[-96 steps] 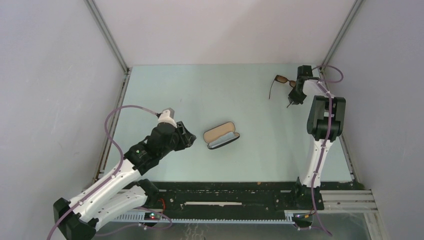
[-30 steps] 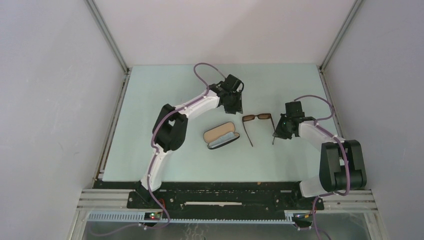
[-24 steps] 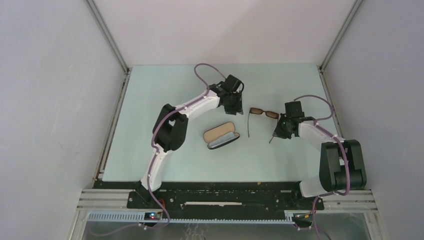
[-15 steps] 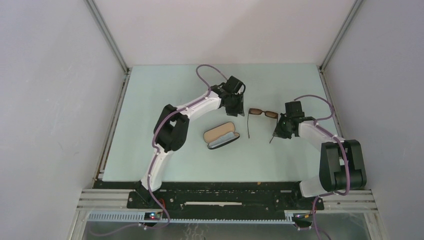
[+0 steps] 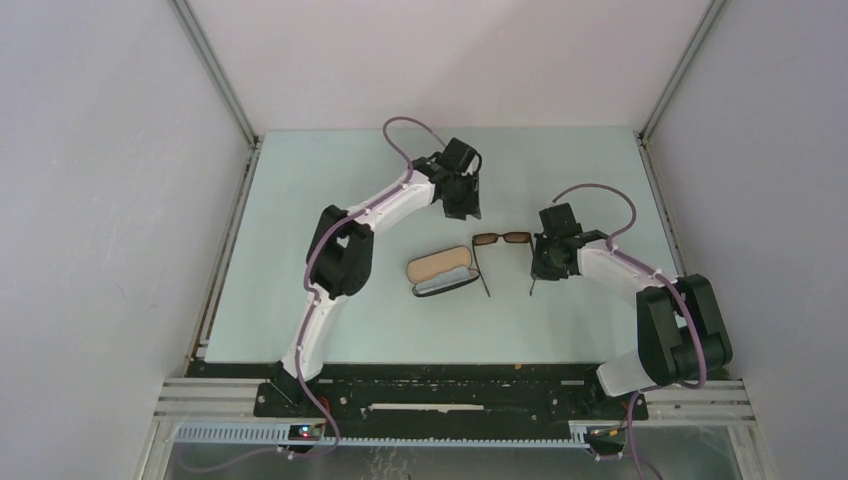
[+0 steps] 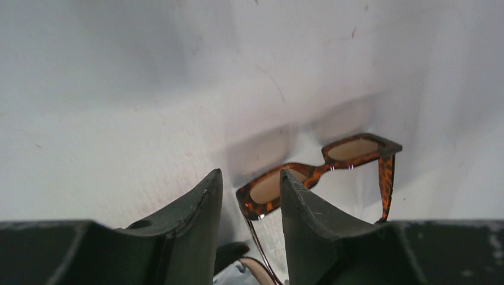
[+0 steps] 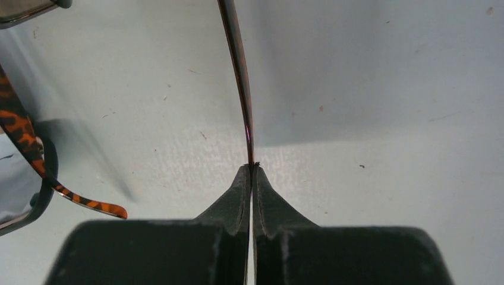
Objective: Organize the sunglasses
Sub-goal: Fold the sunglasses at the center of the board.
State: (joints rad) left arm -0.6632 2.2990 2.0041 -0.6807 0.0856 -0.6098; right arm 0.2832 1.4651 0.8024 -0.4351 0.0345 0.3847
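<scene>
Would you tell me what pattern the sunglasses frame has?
Mottled tortoiseshell, orange-brown with dark patches; the sunglasses show it best in the left wrist view.

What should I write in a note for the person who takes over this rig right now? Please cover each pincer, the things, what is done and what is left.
Right pincer: shut on one thin temple arm of the sunglasses.
Left pincer: open, holds nothing, on the far side of the sunglasses' front.
Case: open, tan lining up, close beside the sunglasses on the robot's left.
Done: sunglasses gripped; both temples are unfolded.
Left: probably fold the temples, lay the sunglasses in the case and close it.
</scene>
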